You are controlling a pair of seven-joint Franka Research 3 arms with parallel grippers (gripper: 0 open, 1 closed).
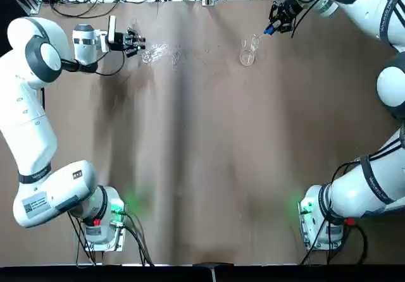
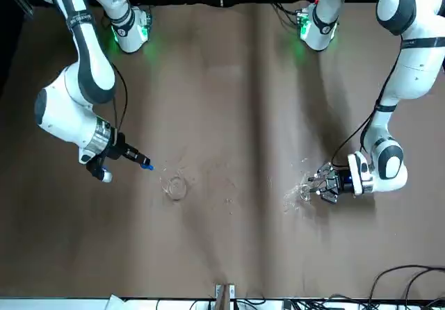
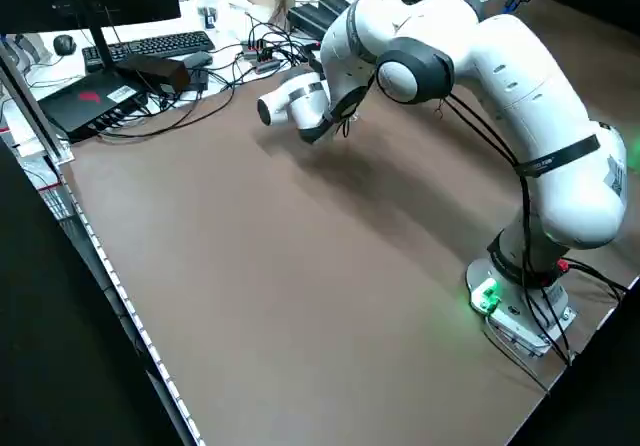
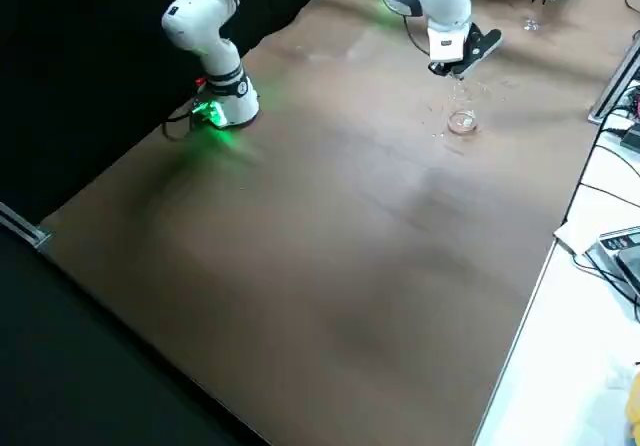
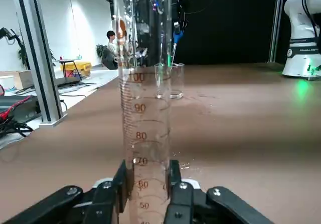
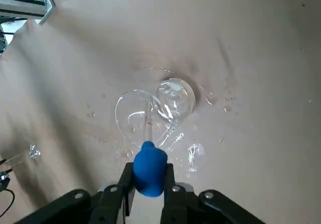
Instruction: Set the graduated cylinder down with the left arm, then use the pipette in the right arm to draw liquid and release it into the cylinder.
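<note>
Over on the robot's left, toward the table's far edge, the graduated cylinder (image 5: 145,143) sits between the fingers of the left gripper (image 5: 150,186); well off to the right, the right gripper (image 6: 149,184) has the pipette (image 6: 149,163), with the beaker (image 1: 247,55) near it, on the table (image 1: 209,143), droplets (image 6: 228,108) around its foot
</note>
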